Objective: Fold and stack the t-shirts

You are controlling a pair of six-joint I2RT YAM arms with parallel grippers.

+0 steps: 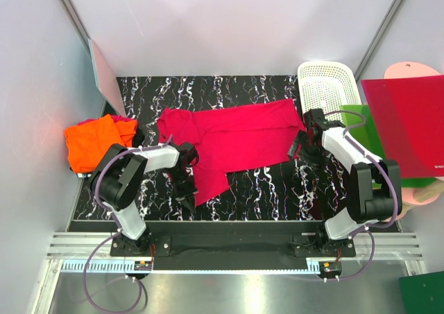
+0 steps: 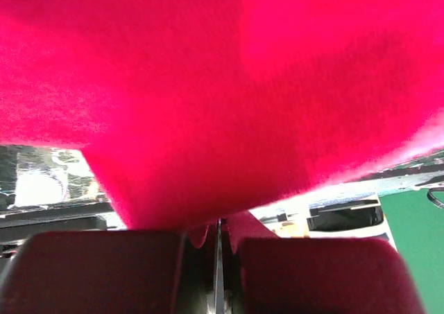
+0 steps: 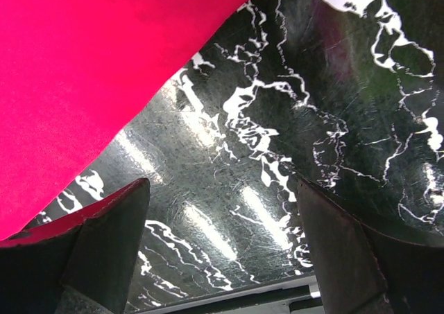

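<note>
Claws first: the left claw (image 2: 218,239) is pressed together, pinching a fold of the red shirt (image 1: 239,137) at its near left edge. The right claw (image 3: 220,189) stands spread at the shirt's right edge, holding nothing. The cloth looks light and limp, likely to sag; hems or corners seem the best hold. The shirt lies spread on the table (image 1: 270,189), plain crimson-pink. The orange shirt (image 1: 89,142) sits bunched at far left.
</note>
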